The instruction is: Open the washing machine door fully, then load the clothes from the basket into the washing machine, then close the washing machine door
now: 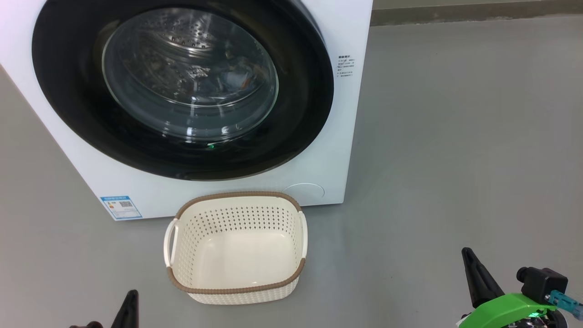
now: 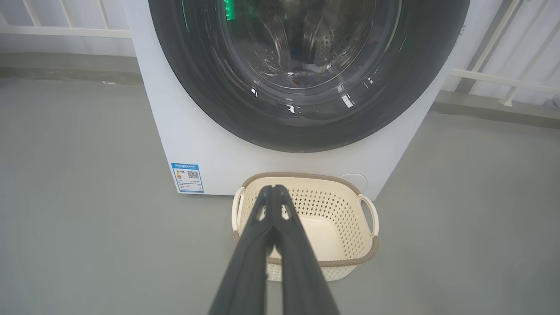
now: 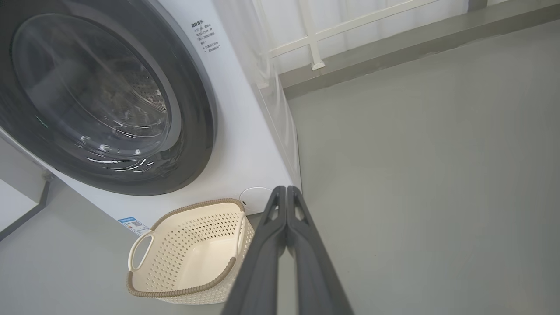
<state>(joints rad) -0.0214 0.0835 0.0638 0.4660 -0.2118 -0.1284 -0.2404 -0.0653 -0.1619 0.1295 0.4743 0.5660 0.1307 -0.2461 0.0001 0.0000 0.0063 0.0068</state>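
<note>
The white washing machine stands ahead with its round black door shut flat against its front. Through the door's glass, light blue clothes with a touch of orange show dimly inside the drum. The cream basket sits on the floor against the machine's front, with nothing inside it. My left gripper is low at the left, shut and holding nothing; in the left wrist view its tips meet before the basket. My right gripper, also shut and bare, hangs to the right of the basket, its tips pressed together.
Grey floor stretches wide to the right of the machine. A white railing and a low grey kerb run behind the machine. A blue label marks the machine's lower left front.
</note>
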